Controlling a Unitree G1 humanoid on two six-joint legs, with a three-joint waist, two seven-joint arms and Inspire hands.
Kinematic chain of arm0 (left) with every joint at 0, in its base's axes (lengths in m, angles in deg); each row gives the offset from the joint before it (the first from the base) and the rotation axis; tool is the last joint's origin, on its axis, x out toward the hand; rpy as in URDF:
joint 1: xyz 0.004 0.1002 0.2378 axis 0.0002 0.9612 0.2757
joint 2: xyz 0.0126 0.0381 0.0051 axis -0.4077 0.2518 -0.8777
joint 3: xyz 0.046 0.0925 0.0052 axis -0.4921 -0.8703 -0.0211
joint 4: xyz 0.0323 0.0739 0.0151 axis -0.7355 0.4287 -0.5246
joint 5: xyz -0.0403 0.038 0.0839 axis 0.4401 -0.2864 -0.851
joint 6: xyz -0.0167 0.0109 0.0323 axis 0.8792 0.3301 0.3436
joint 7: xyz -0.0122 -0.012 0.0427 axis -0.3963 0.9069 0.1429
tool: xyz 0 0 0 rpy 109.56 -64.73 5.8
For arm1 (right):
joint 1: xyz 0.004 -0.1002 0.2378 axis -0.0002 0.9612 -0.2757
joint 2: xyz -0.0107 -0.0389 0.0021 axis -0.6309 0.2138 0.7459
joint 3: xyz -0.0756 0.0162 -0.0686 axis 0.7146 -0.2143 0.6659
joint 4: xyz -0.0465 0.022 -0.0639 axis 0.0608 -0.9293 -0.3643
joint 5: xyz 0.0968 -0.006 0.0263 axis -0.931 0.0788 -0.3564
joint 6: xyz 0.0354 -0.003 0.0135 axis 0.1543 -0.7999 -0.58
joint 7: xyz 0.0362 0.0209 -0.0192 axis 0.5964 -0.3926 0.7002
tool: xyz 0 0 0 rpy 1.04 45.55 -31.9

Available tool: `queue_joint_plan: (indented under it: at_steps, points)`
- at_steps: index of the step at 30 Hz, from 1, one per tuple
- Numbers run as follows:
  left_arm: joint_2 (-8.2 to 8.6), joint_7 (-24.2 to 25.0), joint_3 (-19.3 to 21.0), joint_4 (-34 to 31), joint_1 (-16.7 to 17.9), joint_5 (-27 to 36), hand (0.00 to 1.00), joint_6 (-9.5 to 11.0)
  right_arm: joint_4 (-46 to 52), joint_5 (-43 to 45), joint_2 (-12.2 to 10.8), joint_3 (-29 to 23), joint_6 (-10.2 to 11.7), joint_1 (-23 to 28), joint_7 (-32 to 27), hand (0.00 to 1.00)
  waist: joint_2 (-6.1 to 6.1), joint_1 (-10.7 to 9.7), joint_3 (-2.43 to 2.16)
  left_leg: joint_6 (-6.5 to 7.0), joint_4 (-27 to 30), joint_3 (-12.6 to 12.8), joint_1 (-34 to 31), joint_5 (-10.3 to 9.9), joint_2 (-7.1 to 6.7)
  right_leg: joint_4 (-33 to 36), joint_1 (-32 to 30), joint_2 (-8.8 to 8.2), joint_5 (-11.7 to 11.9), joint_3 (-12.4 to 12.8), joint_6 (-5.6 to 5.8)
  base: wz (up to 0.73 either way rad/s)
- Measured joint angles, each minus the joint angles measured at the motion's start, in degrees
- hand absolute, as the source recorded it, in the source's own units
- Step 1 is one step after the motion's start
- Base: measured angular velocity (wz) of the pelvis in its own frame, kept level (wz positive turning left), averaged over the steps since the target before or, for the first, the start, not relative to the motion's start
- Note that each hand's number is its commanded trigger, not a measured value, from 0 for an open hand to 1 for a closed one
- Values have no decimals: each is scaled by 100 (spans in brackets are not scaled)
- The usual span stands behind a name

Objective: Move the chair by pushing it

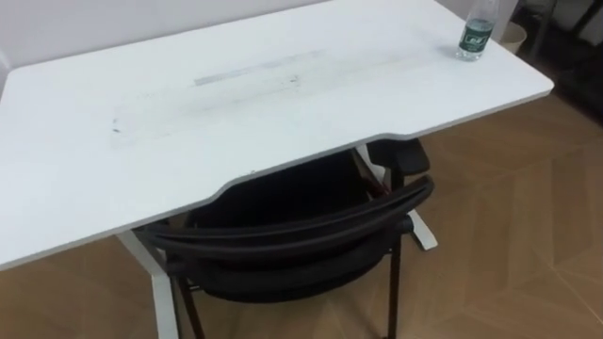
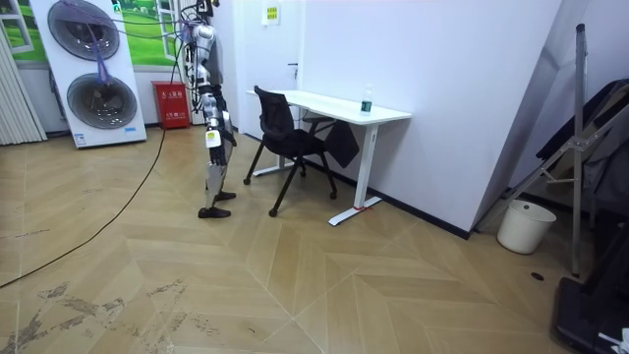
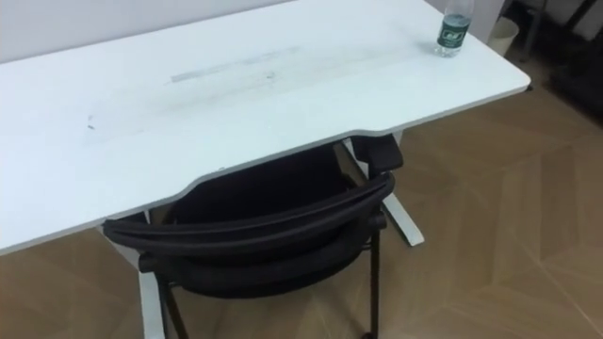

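The robot stands on the wooden floor behind the black chair (image 1: 292, 235). Its right hand (image 2: 211, 138) hangs low at its side in the room view, too small there to tell whether it is wide or closed. The chair is ahead of that hand and apart from it. Its seat sits partly under the white desk (image 1: 188, 122), and its curved backrest is just short of the desk's front edge. Beyond the chair, a white desk leg (image 1: 420, 229) stands close beside the chair's right side. A bottle (image 1: 476, 33) stands at the desk's far right corner. Behind the robot are a tall white machine (image 2: 93, 69) and a red box (image 2: 172, 104).
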Motion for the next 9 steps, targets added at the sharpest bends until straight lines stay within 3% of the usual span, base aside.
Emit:
queue_joint_plan:
  at_steps: [5, 9]
  points:
    - [100, 222, -406, 9, -330, -155, 0, -243, -515, 70, -54, 707, -123, -511, 615, 0, -5, -50, 4, -4, -2, 3, -3, -6, -34, -1, -6, 4, -1, 8, -1, -1]
    - [124, 330, -644, 7, -672, -152, 0, -291, -547, 159, -104, 1006, -128, -705, 961, 0, -6, -58, 9, -2, 3, 3, -18, -6, -38, -3, -21, 1, -1, 9, -1, 0]
